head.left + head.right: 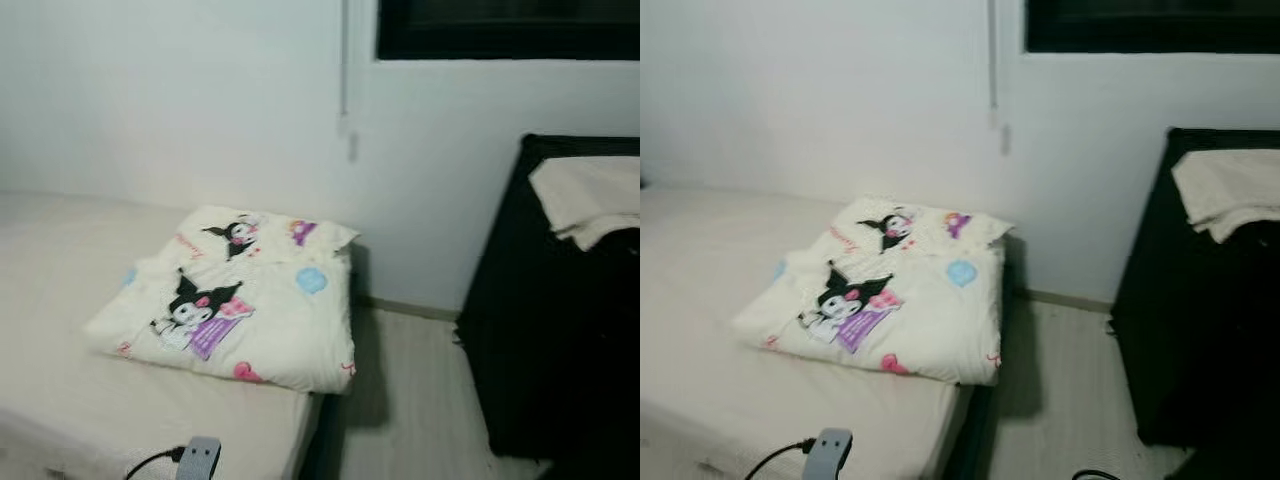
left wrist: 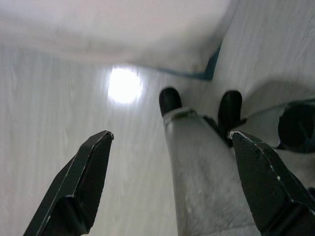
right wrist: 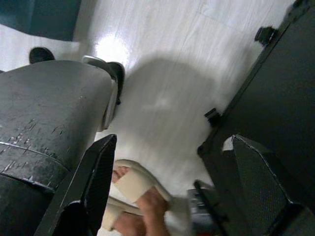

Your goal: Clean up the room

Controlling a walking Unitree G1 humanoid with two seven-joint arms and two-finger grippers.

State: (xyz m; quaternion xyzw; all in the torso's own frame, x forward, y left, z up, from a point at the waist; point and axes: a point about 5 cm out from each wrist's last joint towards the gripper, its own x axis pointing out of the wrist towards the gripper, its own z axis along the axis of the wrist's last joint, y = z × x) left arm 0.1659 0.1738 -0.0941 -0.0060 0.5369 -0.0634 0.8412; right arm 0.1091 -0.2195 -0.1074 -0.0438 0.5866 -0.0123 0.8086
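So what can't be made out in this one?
- Gadget with a cable on the robot: cut by the head view's bottom edge.
- Black cabinet: cut by the right edge; the cloth covers its top.
- Person's foot in a slipper: cut by the right wrist view's bottom edge.

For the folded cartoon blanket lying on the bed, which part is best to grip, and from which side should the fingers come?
Probably the corner of the folded blanket that overhangs the bed edge beside the floor gap. There the stacked layers end in a thick free edge, so the fingers could likely close around all the folds at once. Coming from the floor side, level with the mattress, seems better than pinching its flat top.
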